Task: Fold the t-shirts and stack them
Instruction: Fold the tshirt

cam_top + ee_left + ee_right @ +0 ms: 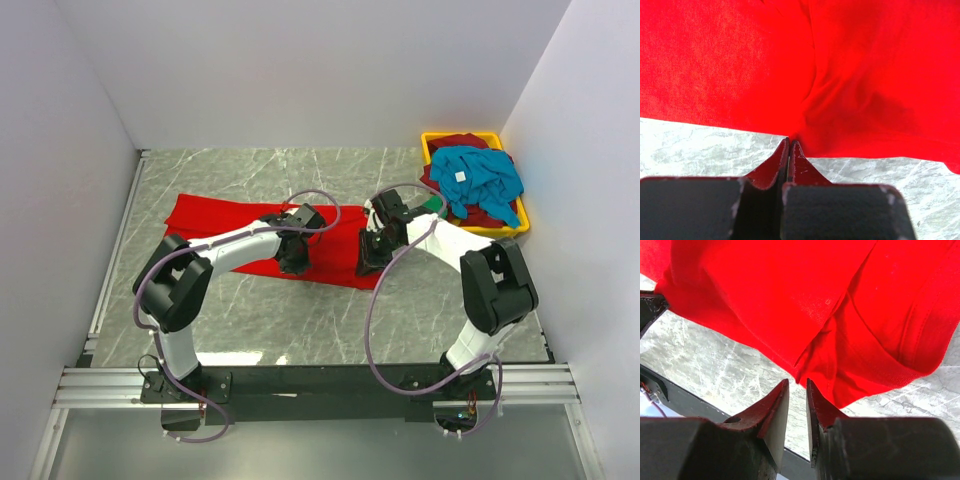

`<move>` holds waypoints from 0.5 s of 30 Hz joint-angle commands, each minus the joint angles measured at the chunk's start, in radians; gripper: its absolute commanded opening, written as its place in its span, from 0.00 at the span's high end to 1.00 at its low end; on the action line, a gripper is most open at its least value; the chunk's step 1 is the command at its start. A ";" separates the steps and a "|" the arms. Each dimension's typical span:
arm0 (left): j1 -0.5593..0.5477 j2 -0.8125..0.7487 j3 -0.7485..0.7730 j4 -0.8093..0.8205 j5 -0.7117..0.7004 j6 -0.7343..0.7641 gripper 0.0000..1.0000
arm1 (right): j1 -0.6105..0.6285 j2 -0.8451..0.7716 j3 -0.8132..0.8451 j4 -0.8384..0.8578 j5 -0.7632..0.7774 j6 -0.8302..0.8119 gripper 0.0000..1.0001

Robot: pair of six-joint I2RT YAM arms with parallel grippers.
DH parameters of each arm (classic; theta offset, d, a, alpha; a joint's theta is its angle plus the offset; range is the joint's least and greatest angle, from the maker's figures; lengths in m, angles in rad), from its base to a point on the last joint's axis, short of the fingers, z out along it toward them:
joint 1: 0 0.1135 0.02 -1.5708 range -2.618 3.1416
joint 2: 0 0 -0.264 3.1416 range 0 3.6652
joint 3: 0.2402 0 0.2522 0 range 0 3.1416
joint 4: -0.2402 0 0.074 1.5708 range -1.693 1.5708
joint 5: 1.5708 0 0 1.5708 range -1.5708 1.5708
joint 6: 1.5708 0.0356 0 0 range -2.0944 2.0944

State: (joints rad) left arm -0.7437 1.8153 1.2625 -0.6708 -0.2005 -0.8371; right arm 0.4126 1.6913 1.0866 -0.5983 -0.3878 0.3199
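Observation:
The bright red t-shirt [225, 225] lies spread across the marble table, from the left to the middle. My left gripper [295, 262] sits at its near edge. In the left wrist view it [789, 142] is shut, pinching the red t-shirt's [740, 65] hem at the fingertips. My right gripper [368, 265] is at the shirt's near right corner. In the right wrist view it [797, 382] has a narrow gap between the jaws, with a bunched fold of the red t-shirt [790, 290] just beyond the tips and marble showing through the gap.
A yellow bin [432, 137] stands at the back right. It holds a teal-blue t-shirt [485, 180] with a white tag [461, 177], dark maroon cloth [463, 143] and a bit of green [432, 203]. White walls close in the sides and back.

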 commanded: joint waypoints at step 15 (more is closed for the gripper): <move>0.003 -0.043 -0.008 0.002 -0.014 -0.023 1.00 | 0.012 0.019 0.056 0.066 0.021 0.002 0.60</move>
State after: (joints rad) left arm -0.7429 1.8145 1.2625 -0.6712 -0.2005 -0.8482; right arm 0.4168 1.6909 1.0946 -0.5686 -0.3813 0.3237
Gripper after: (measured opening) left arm 0.013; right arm 0.391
